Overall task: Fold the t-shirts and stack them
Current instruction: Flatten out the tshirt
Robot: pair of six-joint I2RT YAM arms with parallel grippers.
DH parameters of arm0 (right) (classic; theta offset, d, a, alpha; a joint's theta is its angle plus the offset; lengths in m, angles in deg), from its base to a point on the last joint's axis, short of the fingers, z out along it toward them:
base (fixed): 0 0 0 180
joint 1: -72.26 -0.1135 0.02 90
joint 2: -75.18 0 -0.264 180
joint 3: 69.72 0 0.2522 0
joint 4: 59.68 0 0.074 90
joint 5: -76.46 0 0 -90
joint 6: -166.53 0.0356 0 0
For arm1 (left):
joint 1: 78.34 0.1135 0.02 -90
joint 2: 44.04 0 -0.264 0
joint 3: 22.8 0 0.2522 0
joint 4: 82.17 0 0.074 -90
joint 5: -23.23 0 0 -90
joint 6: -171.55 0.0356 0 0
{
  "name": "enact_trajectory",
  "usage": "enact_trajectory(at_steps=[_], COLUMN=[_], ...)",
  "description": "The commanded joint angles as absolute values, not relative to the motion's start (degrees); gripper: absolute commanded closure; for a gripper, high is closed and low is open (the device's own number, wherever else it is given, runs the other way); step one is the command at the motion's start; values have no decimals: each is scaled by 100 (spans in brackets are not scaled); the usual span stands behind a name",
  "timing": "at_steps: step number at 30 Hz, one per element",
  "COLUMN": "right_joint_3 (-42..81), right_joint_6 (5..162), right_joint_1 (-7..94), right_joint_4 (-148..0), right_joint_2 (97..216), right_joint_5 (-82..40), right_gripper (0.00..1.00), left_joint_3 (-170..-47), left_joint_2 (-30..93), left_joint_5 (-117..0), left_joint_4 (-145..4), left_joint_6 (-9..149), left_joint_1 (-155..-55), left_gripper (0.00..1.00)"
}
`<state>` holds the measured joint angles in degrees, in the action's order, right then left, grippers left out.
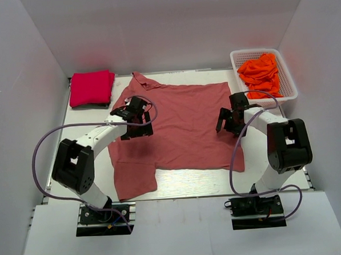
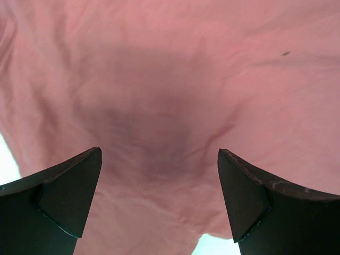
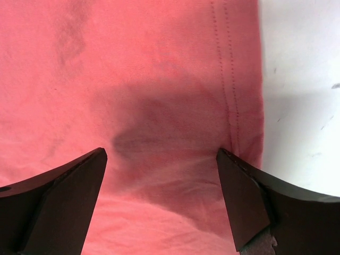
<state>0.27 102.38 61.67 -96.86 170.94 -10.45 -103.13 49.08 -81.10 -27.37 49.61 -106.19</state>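
A dusty salmon-pink t-shirt lies spread flat in the middle of the table, collar toward the far left, one sleeve hanging toward the near left. My left gripper hovers open over its left part; pink cloth fills that wrist view between the spread fingers. My right gripper is open above the shirt's right hem, nothing between its fingers. A folded crimson-pink t-shirt rests at the far left. Crumpled orange t-shirts fill a basket.
The white mesh basket stands at the far right corner. White walls enclose the table on three sides. Bare table shows just right of the shirt's hem. Cables loop from both arms near the front edge.
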Motion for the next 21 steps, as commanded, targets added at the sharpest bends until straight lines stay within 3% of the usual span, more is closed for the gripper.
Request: enact_trajectory(at_steps=[1, 9, 16, 21], right_joint_3=[467, 1168, 2410, 3403], right_joint_6=[9579, 9130, 9209, 9042], right_joint_1=[6225, 6005, 5987, 5899], right_joint_4=[-9981, -9515, -9928, -10174], right_joint_2=[17247, 16860, 18203, 19117], right_joint_5=[-1045, -1374, -608, -564], right_gripper=[10, 10, 10, 10], left_joint_3=[-10231, -11460, -13541, -14106], left_joint_2=[4402, 5585, 7231, 8197], left_joint_5=[-8171, -8619, -9138, -9111], left_joint_4=[-2692, -3359, -3027, -3026], left_joint_6=[4894, 5342, 5651, 5905], left_joint_1=[-10602, -10428, -9926, -9733], left_gripper=[0, 0, 0, 0])
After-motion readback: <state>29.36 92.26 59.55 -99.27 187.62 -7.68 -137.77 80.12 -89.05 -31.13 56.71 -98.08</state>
